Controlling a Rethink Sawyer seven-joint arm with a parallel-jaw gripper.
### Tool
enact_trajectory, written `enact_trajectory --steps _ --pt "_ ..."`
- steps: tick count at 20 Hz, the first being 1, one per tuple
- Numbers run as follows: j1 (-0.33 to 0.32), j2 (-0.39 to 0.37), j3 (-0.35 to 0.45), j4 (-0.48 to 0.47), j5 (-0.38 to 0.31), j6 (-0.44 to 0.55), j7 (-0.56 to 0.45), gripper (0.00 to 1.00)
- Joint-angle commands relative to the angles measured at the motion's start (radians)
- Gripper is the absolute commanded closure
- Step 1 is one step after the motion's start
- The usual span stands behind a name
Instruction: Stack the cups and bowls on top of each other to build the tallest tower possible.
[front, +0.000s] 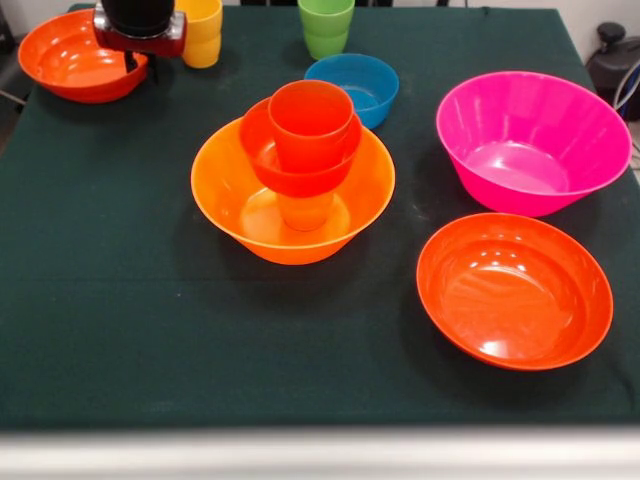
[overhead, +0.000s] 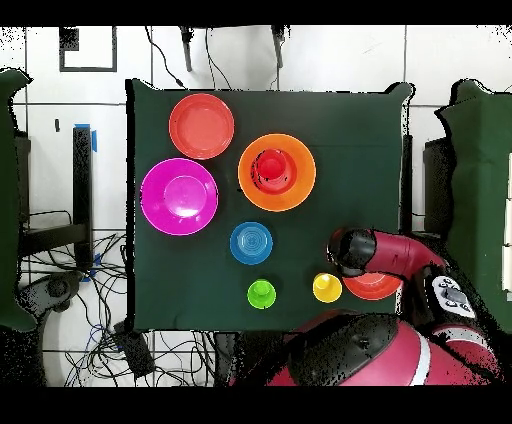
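A tower stands mid-table: a large orange bowl (front: 240, 205) (overhead: 296, 180) holds an orange cup (front: 305, 212), a small red-orange bowl (front: 262, 150) on it, and a red-orange cup (front: 310, 122) (overhead: 270, 165) on top. My gripper (front: 141, 66) (overhead: 348, 250) hangs at the far left of the front view, over the rim of a wide red-orange bowl (front: 70, 62) (overhead: 375, 288). Its fingers (front: 131, 62) stand apart and hold nothing. A yellow cup (front: 203, 32) (overhead: 327, 288) stands right beside the gripper. A green cup (front: 326, 26) (overhead: 261, 293) and a small blue bowl (front: 360, 85) (overhead: 251, 243) stand behind the tower.
A large magenta bowl (front: 530, 140) (overhead: 179, 196) stands to the right of the tower in the front view. A second wide red-orange bowl (front: 515, 290) (overhead: 201, 126) sits in front of it. The dark green cloth (front: 120, 330) covers the table.
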Motion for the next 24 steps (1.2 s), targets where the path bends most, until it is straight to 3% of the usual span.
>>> enact_trajectory --steps 1,12,24 --pt "0.032 0.028 0.065 -0.061 -0.053 -0.056 0.034 1.00" --pt "0.043 0.004 0.068 -0.057 -0.052 -0.040 0.022 1.00" --pt "0.144 -0.114 0.029 -0.086 -0.009 0.156 0.017 1.00"
